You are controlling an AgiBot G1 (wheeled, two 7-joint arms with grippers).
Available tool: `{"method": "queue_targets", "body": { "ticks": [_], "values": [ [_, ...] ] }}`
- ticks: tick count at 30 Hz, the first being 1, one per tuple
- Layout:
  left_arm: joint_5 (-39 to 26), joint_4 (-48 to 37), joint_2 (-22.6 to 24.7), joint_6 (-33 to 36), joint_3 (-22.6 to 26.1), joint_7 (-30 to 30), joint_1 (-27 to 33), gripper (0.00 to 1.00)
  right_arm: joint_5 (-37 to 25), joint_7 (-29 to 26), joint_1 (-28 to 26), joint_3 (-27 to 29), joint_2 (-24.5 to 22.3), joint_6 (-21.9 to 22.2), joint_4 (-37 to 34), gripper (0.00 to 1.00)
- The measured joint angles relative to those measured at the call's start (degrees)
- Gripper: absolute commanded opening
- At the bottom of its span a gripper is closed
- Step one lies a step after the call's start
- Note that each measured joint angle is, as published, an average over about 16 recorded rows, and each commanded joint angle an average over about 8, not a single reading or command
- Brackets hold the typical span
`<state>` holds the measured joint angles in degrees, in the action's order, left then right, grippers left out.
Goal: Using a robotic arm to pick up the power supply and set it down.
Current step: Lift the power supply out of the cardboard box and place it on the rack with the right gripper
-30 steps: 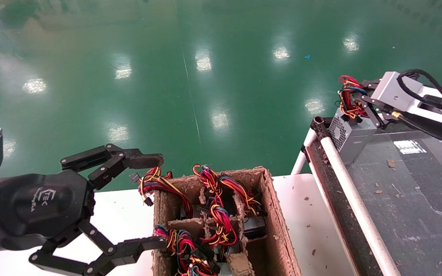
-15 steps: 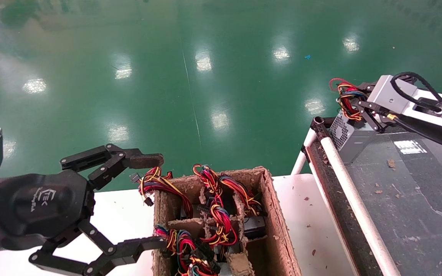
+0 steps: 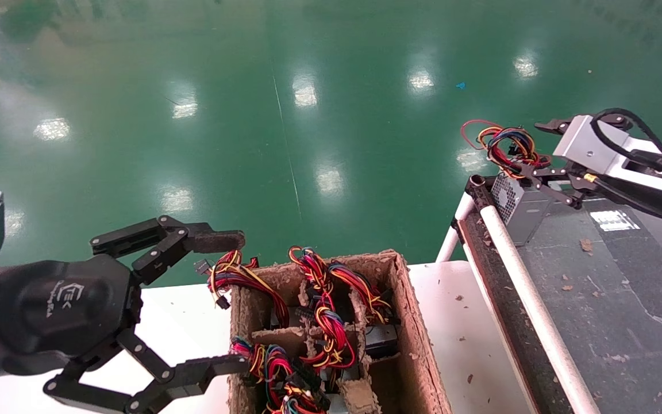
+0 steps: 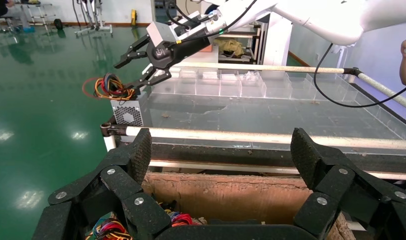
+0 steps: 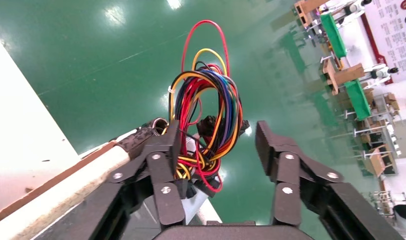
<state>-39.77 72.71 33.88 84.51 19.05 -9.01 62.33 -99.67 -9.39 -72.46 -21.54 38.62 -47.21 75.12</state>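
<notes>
Resting on the far-left corner of the dark conveyor table [image 3: 595, 276], the power supply [image 3: 518, 204] appears already set down, while the right gripper [image 3: 543, 149] is partway open, gripping nothing, and the left gripper [image 3: 224, 299] hangs open beside the carton [image 3: 417, 345].
</notes>
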Motion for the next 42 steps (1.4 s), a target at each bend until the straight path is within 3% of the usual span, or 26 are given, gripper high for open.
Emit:
{"method": "queue_targets", "body": {
  "ticks": [21, 42],
  "values": [
    [0.0, 0.0, 0.0, 0.0, 0.0, 0.0, 0.0, 1.00, 10.9, -1.2, 2.4, 5.4, -2.9, 0.6, 0.8, 1.00],
    [0.0, 0.0, 0.0, 0.0, 0.0, 0.0, 0.0, 1.00, 27.8, -1.3, 5.5, 5.7, -3.2, -13.0, 0.0, 1.00]
  ]
}}
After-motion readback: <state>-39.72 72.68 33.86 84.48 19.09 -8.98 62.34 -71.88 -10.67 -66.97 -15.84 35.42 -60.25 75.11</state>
